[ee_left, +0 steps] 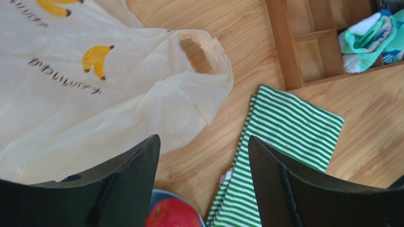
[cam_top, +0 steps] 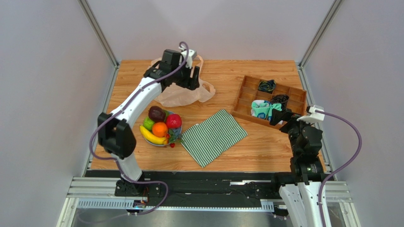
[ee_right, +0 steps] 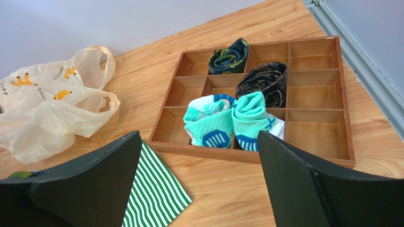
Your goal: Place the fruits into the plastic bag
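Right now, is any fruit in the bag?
No, the fruits all sit on the plate, outside the bag.

The only writing you see sits on the plastic bag [ee_left: 57, 123]: short lines of dark lettering [ee_left: 64, 75], one beside each yellow banana print [ee_left: 96, 60]. In the left wrist view it lies upside down to you, and the characters do not resolve into readable words. In the right wrist view the same lettering is too small to read. The mint socks [ee_right: 211, 124] carry a blue patch [ee_right: 215, 138] with white bars, with no letters you can make out.
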You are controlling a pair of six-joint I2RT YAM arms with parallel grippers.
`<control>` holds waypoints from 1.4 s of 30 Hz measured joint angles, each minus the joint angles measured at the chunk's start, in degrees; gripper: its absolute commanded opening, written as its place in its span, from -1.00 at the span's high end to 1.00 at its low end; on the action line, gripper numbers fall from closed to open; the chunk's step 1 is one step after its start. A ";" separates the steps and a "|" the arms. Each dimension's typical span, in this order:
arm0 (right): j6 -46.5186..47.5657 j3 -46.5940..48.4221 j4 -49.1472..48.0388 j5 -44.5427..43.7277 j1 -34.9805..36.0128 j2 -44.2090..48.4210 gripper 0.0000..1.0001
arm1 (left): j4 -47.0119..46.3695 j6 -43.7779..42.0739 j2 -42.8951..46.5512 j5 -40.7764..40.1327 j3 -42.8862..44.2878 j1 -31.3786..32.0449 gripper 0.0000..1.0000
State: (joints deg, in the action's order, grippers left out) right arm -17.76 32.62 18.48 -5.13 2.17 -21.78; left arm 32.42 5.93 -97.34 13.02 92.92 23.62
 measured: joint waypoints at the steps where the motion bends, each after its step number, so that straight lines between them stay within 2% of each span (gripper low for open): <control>1: 0.00 0.00 0.00 0.20 0.00 -0.13 -0.94 | 0.63 -0.63 -2.64 0.04 2.12 0.72 -0.47; 4: 0.00 0.00 0.04 0.83 0.00 -0.46 -0.94 | 2.86 -1.84 -10.05 -0.31 7.10 1.20 -0.46; 7: 0.00 0.00 0.04 1.49 0.00 -0.74 -0.94 | 4.37 -2.54 -13.92 -2.36 7.65 1.11 -0.48; 17: 0.00 0.00 -0.20 2.89 0.00 -3.13 -0.94 | 3.69 -4.74 -14.95 -8.98 5.16 1.11 -0.47; 20: 0.02 0.00 -0.20 3.21 0.00 -3.37 -0.94 | 3.69 -5.68 -14.97 -9.57 4.72 1.11 -0.29; 21: 0.02 0.00 -0.24 3.28 0.00 -3.37 -0.94 | 3.58 -6.05 -14.97 -9.77 4.72 1.11 -0.13; 28: 0.00 0.00 -0.33 3.67 0.00 -3.37 -0.94 | 2.84 -7.15 -15.98 -9.64 4.72 1.11 0.52; 29: 0.00 0.00 -0.33 3.72 0.00 -3.37 -0.94 | 2.84 -7.37 -16.33 -9.62 4.72 1.11 0.79; 30: 0.00 0.00 -0.33 3.72 0.00 -3.37 -0.94 | 2.84 -7.41 -16.70 -9.49 4.72 1.11 0.94; 31: 0.00 0.00 -0.33 3.74 0.00 -3.37 -0.94 | 2.86 -7.61 -17.11 -9.40 4.72 1.11 1.00; 38: 0.00 0.11 -0.33 4.00 0.00 -3.78 -0.92 | 2.86 -9.77 -17.46 -4.66 4.57 1.11 1.00; 42: -0.04 0.83 -0.44 7.26 0.00 -5.07 -0.88 | 3.04 -14.21 -12.63 1.81 1.60 1.11 1.00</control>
State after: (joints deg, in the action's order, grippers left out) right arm -17.80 33.45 18.04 2.13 2.17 -26.85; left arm 35.46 -8.27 -109.97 14.83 94.52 24.73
